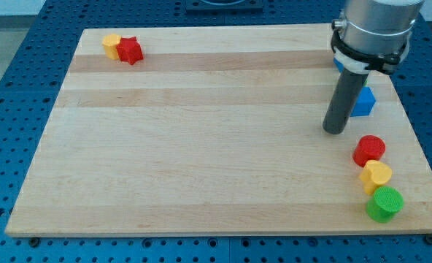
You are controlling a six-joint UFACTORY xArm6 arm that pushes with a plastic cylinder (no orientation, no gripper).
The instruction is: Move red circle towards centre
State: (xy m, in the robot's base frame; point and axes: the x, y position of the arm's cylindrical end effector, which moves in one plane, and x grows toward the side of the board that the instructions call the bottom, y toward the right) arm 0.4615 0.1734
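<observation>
The red circle (368, 150) lies near the board's right edge, low in the view. Below it sit a yellow block (376, 176) and a green circle (384, 204), the three in a touching line. My tip (335, 131) rests on the board to the upper left of the red circle, a short gap away. A blue block (363, 101) lies just right of the rod, partly hidden by it.
A yellow block (112, 46) and a red star-like block (129, 50) touch each other at the top left of the wooden board (201, 146). The arm's grey body (373, 29) hangs over the top right corner.
</observation>
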